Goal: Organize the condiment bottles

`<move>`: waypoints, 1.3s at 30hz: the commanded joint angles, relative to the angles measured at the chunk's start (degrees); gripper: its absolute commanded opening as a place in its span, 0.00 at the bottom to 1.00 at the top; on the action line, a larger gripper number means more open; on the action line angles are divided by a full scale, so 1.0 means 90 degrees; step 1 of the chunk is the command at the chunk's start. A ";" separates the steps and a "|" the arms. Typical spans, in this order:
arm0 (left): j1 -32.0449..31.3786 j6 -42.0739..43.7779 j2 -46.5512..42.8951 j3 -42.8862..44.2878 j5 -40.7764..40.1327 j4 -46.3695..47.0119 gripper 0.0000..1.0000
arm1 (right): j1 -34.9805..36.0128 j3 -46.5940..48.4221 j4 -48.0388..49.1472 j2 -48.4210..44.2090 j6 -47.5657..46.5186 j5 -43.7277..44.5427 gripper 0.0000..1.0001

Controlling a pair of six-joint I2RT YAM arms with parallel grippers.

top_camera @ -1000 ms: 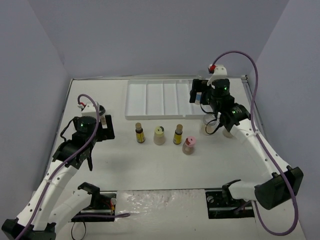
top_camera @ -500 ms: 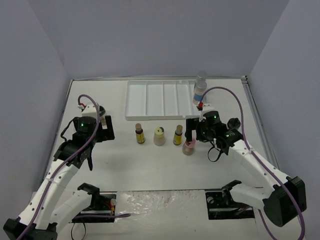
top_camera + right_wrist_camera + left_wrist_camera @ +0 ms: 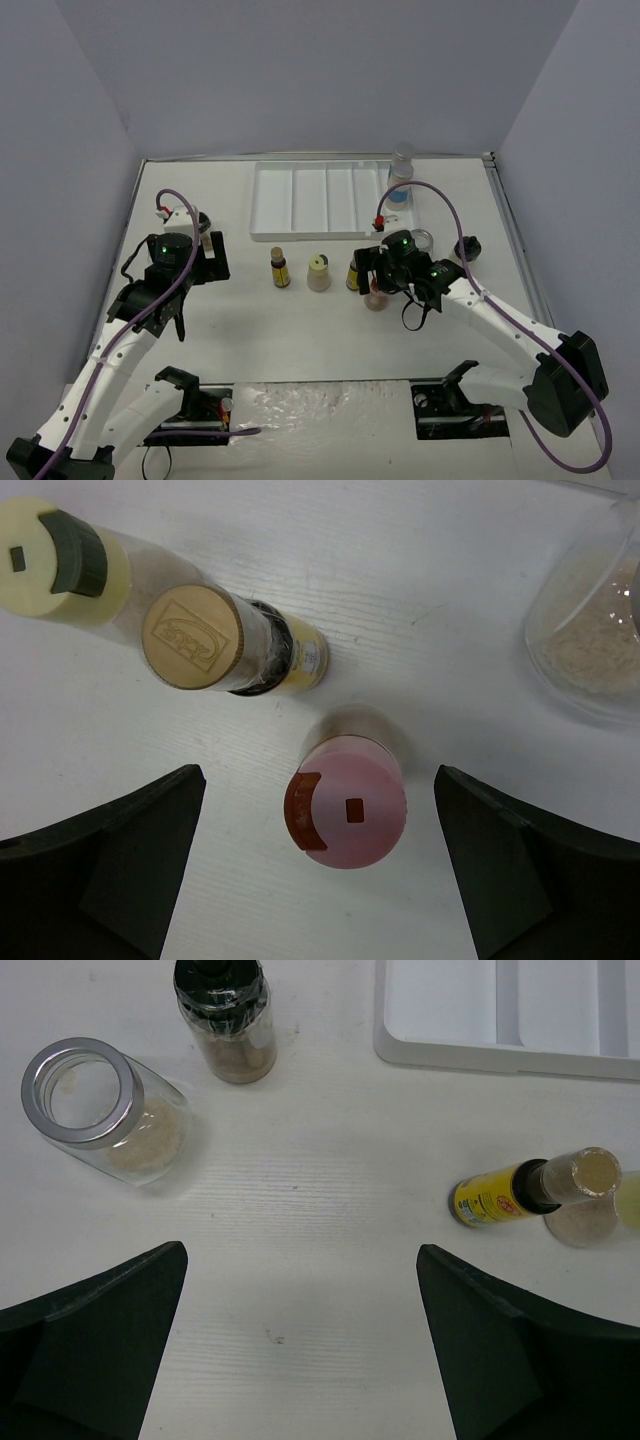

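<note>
While the right gripper hangs spread open over it, the pink-capped bottle stands upright, cap toward the ceiling, on the white table just beside an amber tan-capped bottle; lavender walls surround them.

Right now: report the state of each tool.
Left tool: open, empty.
Right tool: open, over the pink-capped bottle, not gripping it.
</note>
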 commanded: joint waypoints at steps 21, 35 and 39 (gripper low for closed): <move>0.0102 -0.0047 0.0087 0.0133 0.0063 0.0400 0.97 | 0.0185 -0.0008 -0.0318 -0.0008 0.0658 0.0885 0.25; 0.0102 -0.0051 0.0073 0.0149 0.0175 0.0384 0.97 | -0.0124 0.3313 -0.1634 0.0267 -0.0313 0.1926 0.00; 0.0102 -0.0070 0.0042 0.0134 0.0253 0.0396 0.97 | -0.0894 0.4482 -0.1349 0.1424 -0.0729 0.1225 0.00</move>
